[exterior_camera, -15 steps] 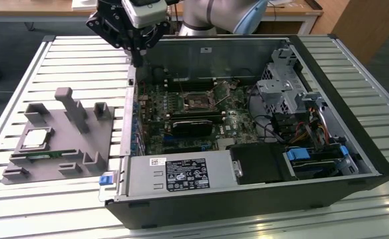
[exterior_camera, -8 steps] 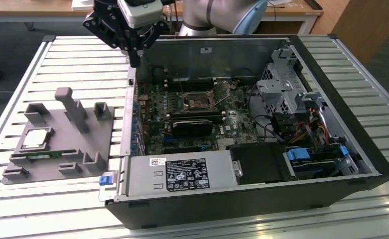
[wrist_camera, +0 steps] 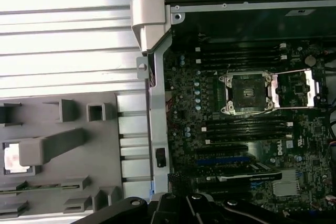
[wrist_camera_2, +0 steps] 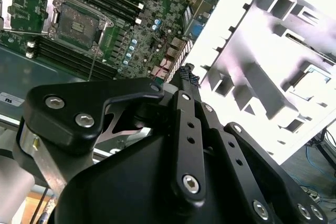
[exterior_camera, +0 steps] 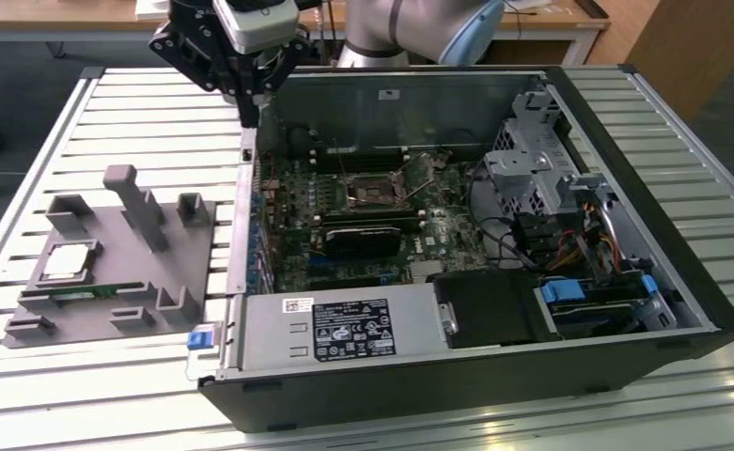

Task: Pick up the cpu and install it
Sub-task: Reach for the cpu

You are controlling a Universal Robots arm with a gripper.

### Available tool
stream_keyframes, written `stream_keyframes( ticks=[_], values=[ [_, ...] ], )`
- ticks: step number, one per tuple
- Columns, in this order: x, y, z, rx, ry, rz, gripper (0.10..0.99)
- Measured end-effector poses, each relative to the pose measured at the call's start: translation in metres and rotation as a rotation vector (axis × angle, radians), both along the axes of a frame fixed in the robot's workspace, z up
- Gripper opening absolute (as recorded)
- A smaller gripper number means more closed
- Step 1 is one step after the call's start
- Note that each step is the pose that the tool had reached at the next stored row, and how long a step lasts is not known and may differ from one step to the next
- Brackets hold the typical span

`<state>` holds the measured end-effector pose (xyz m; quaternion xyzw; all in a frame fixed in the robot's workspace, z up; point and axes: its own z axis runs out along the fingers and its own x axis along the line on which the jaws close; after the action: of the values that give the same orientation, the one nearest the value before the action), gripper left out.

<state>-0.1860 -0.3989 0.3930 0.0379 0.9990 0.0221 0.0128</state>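
**Fixture left, case right**

On the slatted table we find a parts fixture at the exterior view's left, with an open computer case right of it. The cpu lies on the fixture, the memory stick just before it. In the case, the cpu socket sits behind the power supply. The gripper hangs over the wall nearest the fixture.

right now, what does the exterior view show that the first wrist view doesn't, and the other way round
Exterior view extras: the arm's pale body behind the case, the labelled power supply, the drive cage and the coloured cables.
First wrist view extras: the blue slot on the motherboard.
Shared: the cpu lying in the grey tray, the open socket, and the hand, empty, near the case's wall on the tray side.
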Motion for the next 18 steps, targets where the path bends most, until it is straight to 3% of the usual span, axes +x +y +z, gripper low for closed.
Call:
stream_keyframes(
  ticks=[18],
  values=[
    [-0.0114,0.0000,-0.0001,0.000,0.0000,0.000,0.106]
  ],
)
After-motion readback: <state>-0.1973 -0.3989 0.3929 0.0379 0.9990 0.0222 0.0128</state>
